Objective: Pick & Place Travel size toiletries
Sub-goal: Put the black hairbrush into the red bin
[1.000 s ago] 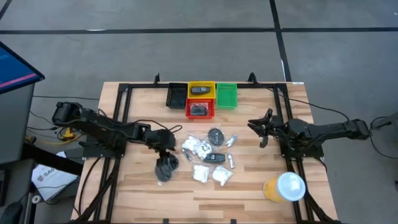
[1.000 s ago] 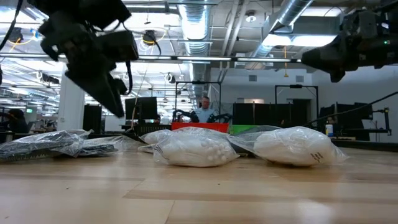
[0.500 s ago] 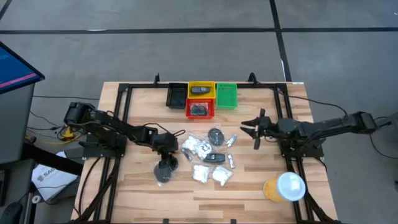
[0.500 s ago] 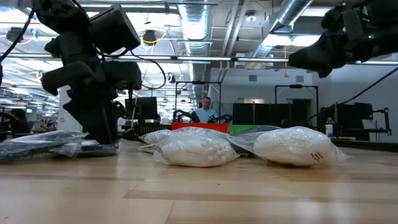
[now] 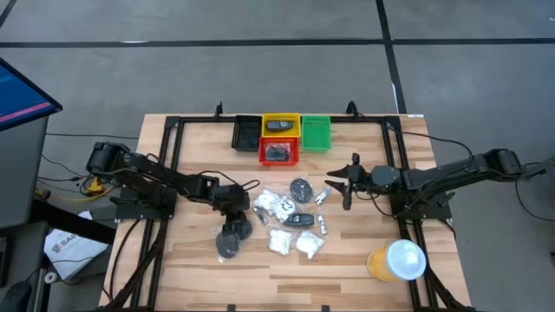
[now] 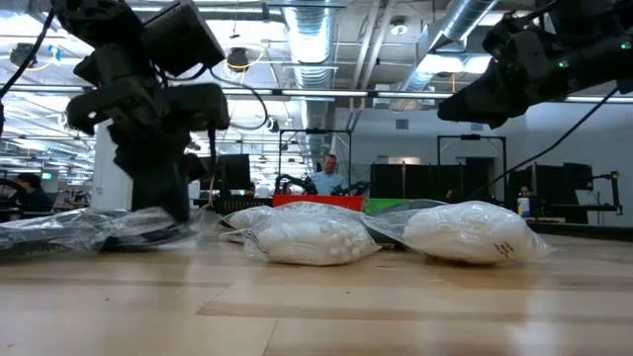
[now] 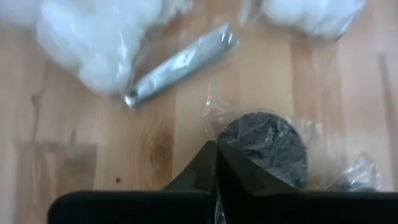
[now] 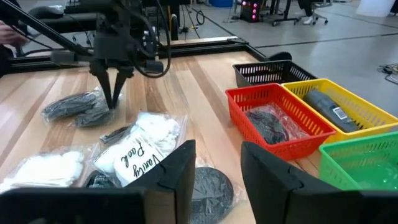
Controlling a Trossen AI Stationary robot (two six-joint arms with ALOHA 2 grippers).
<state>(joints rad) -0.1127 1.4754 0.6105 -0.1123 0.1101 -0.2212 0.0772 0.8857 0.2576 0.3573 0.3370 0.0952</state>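
Observation:
The toiletries lie mid-table: a dark grey disc (image 5: 301, 188), white packets (image 5: 282, 241), a black oblong piece (image 5: 301, 220) and silvery tubes (image 5: 323, 198). At their left lie two more dark discs in clear wrappers (image 7: 267, 146), seen from above as dark packets (image 5: 229, 241). My left gripper (image 7: 215, 149) is shut and points down at these wrappers, its tips at table level (image 6: 173, 213). My right gripper (image 5: 344, 184) hangs open above the table at the right of the pile, with nothing between its fingers (image 8: 217, 180). My left gripper comes from above, slanting down, and its shut fingertips meet on a clear wrapper's edge (image 7: 210, 127) beside a dark disc. One layer or several, I cannot tell. The packets lie flat on the table.
Black (image 5: 246, 133), yellow (image 5: 281, 126), red (image 5: 278, 152) and green (image 5: 316, 133) bins stand at the far edge; the yellow and red ones hold dark items. An orange cup with a white lid (image 5: 395, 262) stands near the front right. Bare wood lies along the near edge.
My left gripper has sunk to the dark discs' packets at the pile's left and has shut there. My right gripper has reached toward the table's left, from near its base to the right side of the pile, staying above the table.

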